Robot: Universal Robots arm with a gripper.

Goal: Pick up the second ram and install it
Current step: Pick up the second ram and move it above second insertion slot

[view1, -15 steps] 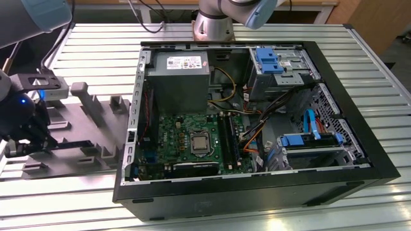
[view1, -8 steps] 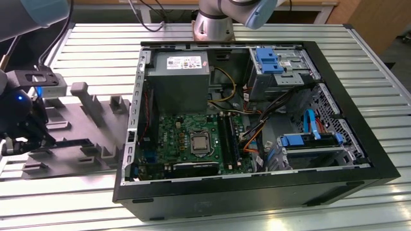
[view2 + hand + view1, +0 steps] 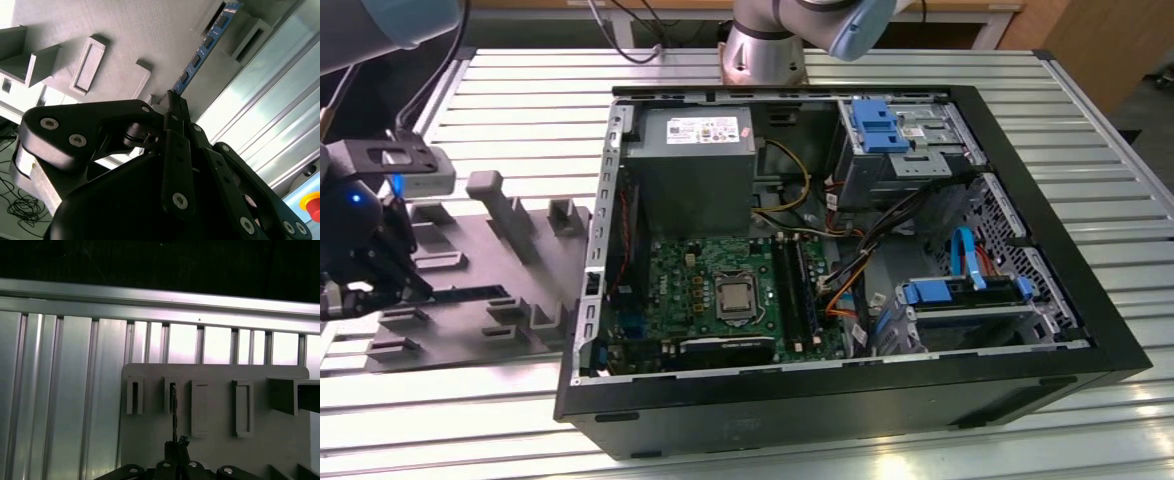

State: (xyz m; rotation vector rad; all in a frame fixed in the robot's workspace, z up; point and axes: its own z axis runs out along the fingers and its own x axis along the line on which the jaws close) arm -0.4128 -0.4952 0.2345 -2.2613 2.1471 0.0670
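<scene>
Ram count in the grip is one: the second ram (image 3: 205, 47), a thin blue-dark stick with four black chips countable on its shown face, is held at one end by the gripper (image 3: 172, 100), whose two fingers (image 3: 176, 150) are closed tight on it. The first wrist view shows the same stick edge-on (image 3: 173, 412), rising from the gripper (image 3: 176, 449) toward the second of four rectangular slots (image 3: 134, 395) in a row on the grey fixture plate (image 3: 220, 450). Whether its far end sits in that slot or just clear of it cannot be told. In the exterior view the gripper (image 3: 360, 280) is at the exterior view's left, over the one grey fixture plate (image 3: 480, 300), which lies on the slatted aluminium table (image 3: 854, 70). Just beside the plate, toward the exterior view's right, is one open computer case (image 3: 854, 400). Inside it are one green board (image 3: 707, 280) with one processor socket (image 3: 735, 297), one grey power supply (image 3: 690, 165), and two blue drive brackets (image 3: 878, 125). One red button (image 3: 312, 205) shows at the edge of the second wrist view.
</scene>
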